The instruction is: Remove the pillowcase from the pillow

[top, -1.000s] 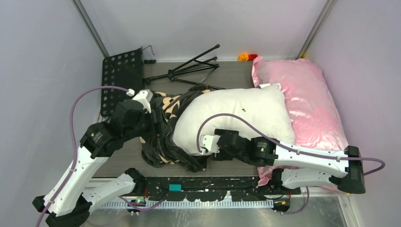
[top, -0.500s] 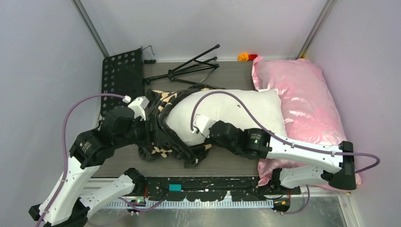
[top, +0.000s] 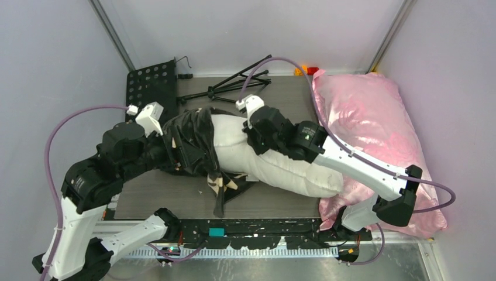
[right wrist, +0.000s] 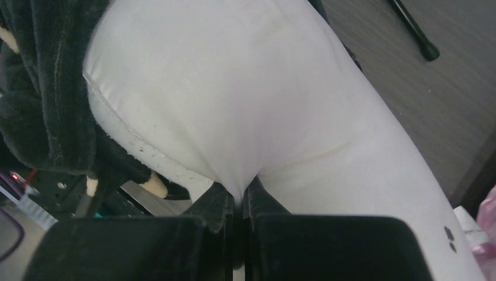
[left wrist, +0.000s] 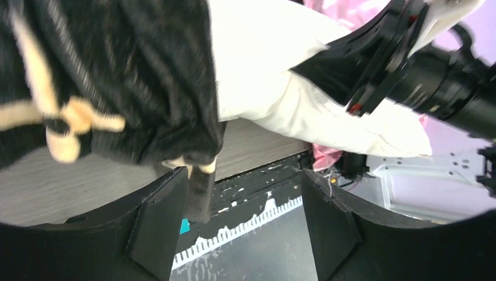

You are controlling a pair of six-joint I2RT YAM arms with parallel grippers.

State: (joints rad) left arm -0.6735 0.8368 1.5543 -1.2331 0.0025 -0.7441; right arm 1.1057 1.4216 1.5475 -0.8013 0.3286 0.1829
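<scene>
The black plush pillowcase (top: 193,140) is bunched over the left end of the white pillow (top: 292,170), which lies across the table's middle. In the left wrist view the pillowcase (left wrist: 117,76) hangs above and ahead of my left gripper (left wrist: 243,225). That gripper stands open, and only a dangling strip of the fabric brushes its left finger (left wrist: 158,228). My left gripper (top: 178,153) sits against the pillowcase's left side. My right gripper (right wrist: 240,202) is shut, pinching a fold of the pillow (right wrist: 234,105). From above, the right gripper (top: 250,143) is on the pillow's upper left part.
A shiny pink satin pillow (top: 374,129) fills the right side under the white pillow's end. A black perforated plate (top: 151,93) and a folded black tripod (top: 240,82) lie at the back left. Small red and orange toys (top: 307,70) sit by the back wall.
My right gripper shut on the pillow and swung toward the back, turning the pillow's right end toward the front. The left gripper rose and opened wider; the pillowcase now covers only the left end.
</scene>
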